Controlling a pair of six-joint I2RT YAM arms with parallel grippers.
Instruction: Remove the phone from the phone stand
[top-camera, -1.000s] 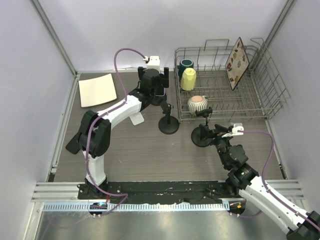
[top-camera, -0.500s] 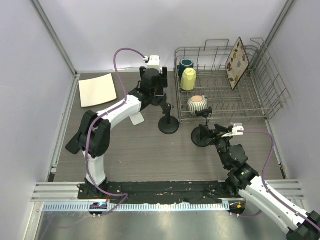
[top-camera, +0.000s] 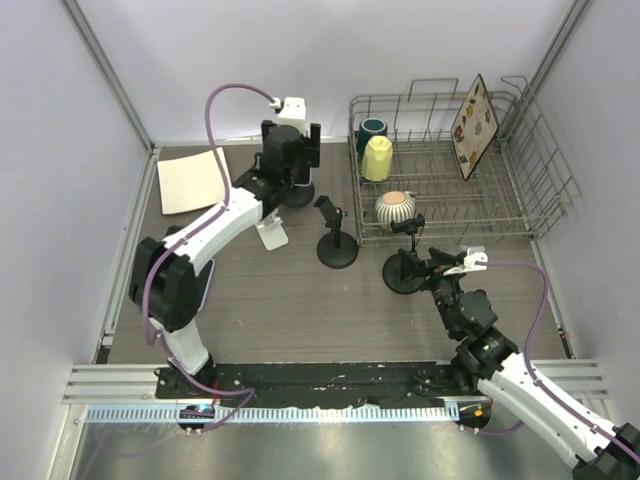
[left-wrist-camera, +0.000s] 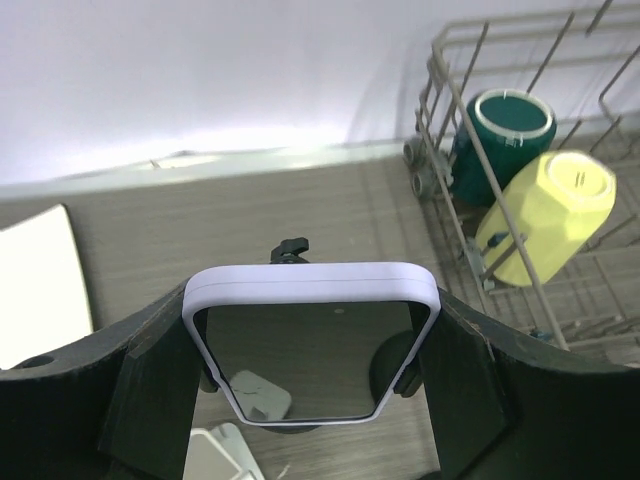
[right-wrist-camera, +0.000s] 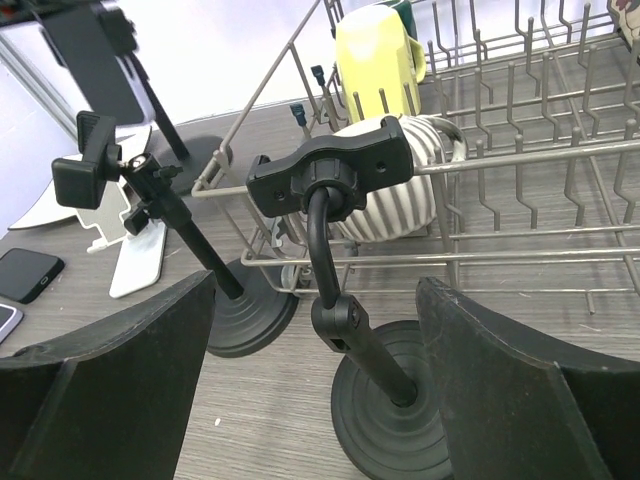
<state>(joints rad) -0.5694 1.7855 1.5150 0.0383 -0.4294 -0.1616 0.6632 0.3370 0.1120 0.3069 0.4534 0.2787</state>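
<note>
Left wrist view: the left pincer (left-wrist-camera: 312, 330) is clamped on the side edges of a phone (left-wrist-camera: 308, 350) in a pale case, held above the desk (top-camera: 280, 300), still clamped in the phone stand (top-camera: 337, 238). The right pincer (right-wrist-camera: 318, 300) gapes wide around a second stand (right-wrist-camera: 385, 400).

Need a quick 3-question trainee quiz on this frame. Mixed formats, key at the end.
1. Multiple choice: what does the left gripper hold? A) a sponge B) the phone C) a spoon
2. True or false: the phone sits clamped in the left stand.
3. Fill in: the right gripper, next to the second stand, is ____ (open/shut).
Key: 1 B; 2 true; 3 open.
</note>
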